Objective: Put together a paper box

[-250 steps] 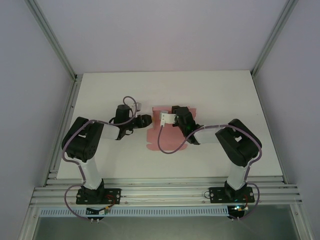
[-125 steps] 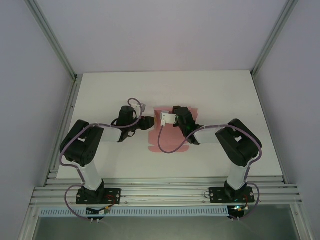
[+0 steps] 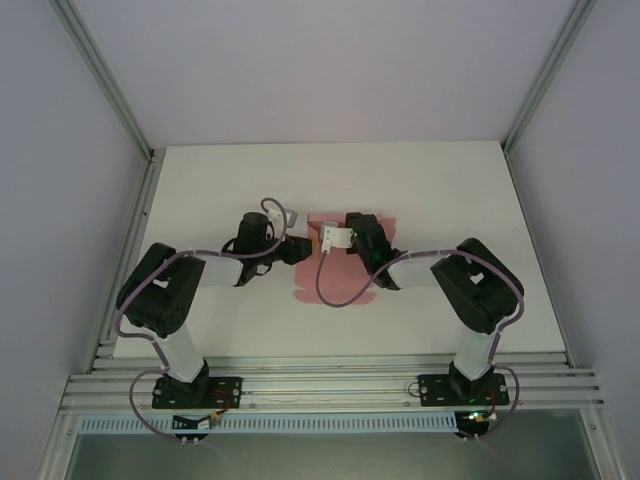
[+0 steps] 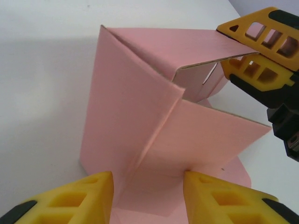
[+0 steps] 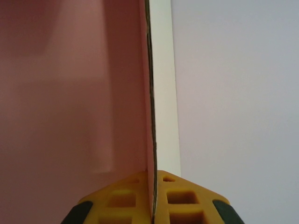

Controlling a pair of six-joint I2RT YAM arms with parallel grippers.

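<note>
On table [image 3: 200, 190] | paper box [image 4: 140, 121] half-folded | left fingers [image 4: 79, 196] wide | right fingers [image 5: 182, 200] pinching panel

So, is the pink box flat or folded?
Partly folded: the box has creased panels standing up, one pinched by the right gripper; not closed.

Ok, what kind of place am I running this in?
Most likely a lab robot cell: a white table boxed in by aluminium frame posts and plain pale walls, with the left arm and right arm bolted to a rail at its near edge.
</note>
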